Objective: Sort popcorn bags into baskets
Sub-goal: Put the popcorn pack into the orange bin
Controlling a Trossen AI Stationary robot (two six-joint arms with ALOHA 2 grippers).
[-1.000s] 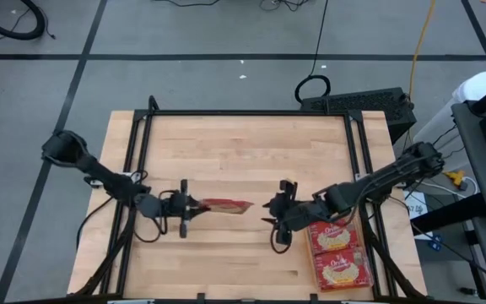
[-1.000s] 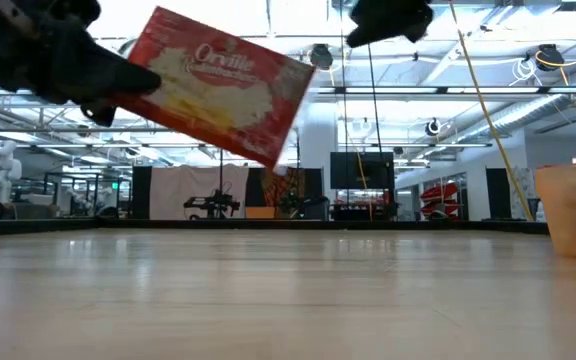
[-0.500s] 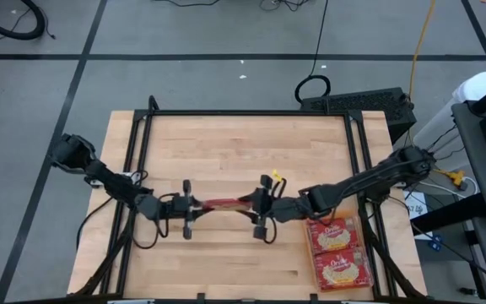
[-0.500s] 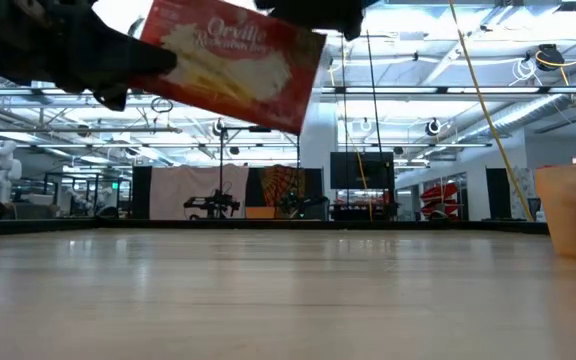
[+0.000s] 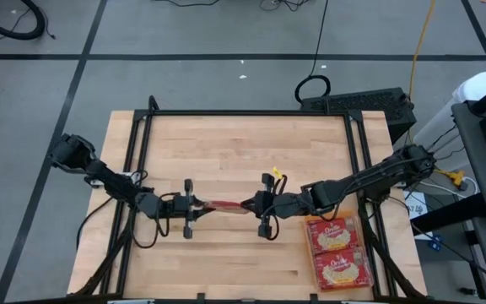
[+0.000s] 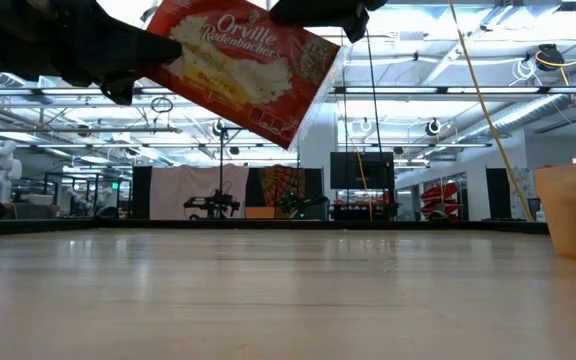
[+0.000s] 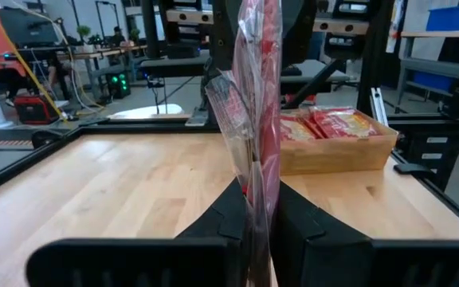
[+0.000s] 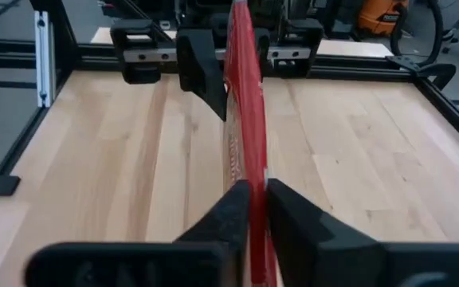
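One red popcorn bag (image 5: pixel 223 204) hangs on edge above the middle of the table, between my two grippers. In the low view its printed face (image 6: pixel 238 65) shows, tilted. My left gripper (image 5: pixel 197 206) is shut on its left end and my right gripper (image 5: pixel 250 205) is shut on its right end. The orange basket (image 5: pixel 362 253) stands at the table's near right with two more popcorn bags (image 5: pixel 337 252) lying flat in it. My left gripper pinches the bag's left end (image 7: pixel 255 187) between its two fingers (image 7: pixel 233 219), coming level from the table's left. The bag stands on edge, lifted clear of the table. My right gripper pinches the bag's right end (image 8: pixel 249 171) between its two fingers (image 8: pixel 231 209), near the upper right corner (image 6: pixel 316 38). It comes from the table's right, slanting a little downward. The bag stretches away from it toward the other gripper, clear of the table.
A black frame (image 5: pixel 251 114) runs round the wooden table top. The basket (image 6: pixel 573 205) shows at the right in the low view and beyond the bag in the left wrist view (image 7: pixel 337 151). Bare wood lies under the bag and along the far side.
My right gripper has moved toward the table's left, up to the bag, and has shut on its right end. The bag, held at its left end throughout, has turned from lying flatter to standing on edge, and its right end has risen.
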